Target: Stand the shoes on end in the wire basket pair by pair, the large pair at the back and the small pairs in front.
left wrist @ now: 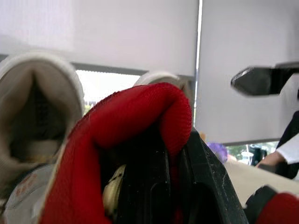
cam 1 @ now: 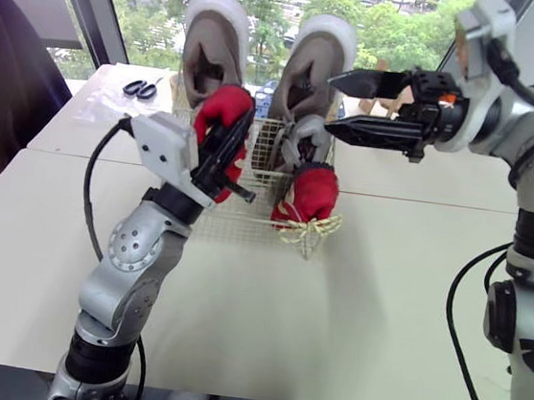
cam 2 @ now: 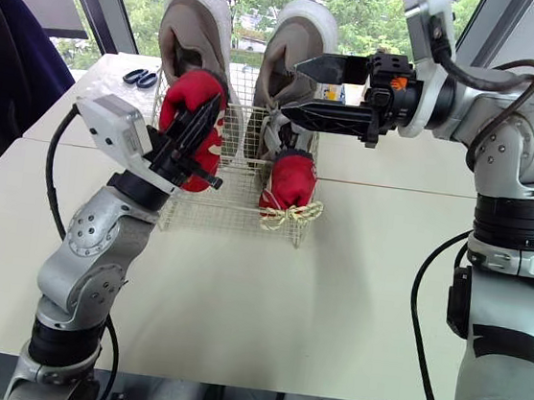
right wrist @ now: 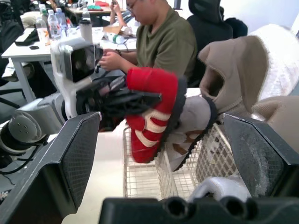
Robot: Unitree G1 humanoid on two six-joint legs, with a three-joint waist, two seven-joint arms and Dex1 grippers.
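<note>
left eye view puts you in the middle of placing a small pair: your left gripper (cam 1: 224,156) is clamped on a red shoe (cam 1: 223,106), held upright just left of centre in the frame, over the front left part of the wire basket (cam 1: 246,215). whether its sole touches the mesh yet, i cannot tell. the large beige pair (cam 1: 215,44) already stands on end at the back, in the upper middle of the frame. a grey small shoe (cam 1: 304,142) stands in front of the right-hand beige one, and the other red shoe (cam 1: 311,193) sits at the front right of the basket, its pale laces (cam 1: 310,229) trailing onto the table (cam 1: 332,304). your right gripper (cam 1: 331,101) hovers in the upper right with its fingers spread wide and nothing between them, level with the beige shoes and above the grey one. as i judge it, the next move is to lower the held shoe onto its end in the front row and let go only once it leans steady against the wire or its neighbour. watch the crowding: the beige shoe stands just behind your left fingers, and the loose laces could snag. scissors (cam 1: 140,89) lie on the table at upper left, well apart from the work. a seated person (right wrist: 163,37) shows beyond the basket in the right wrist view.
</note>
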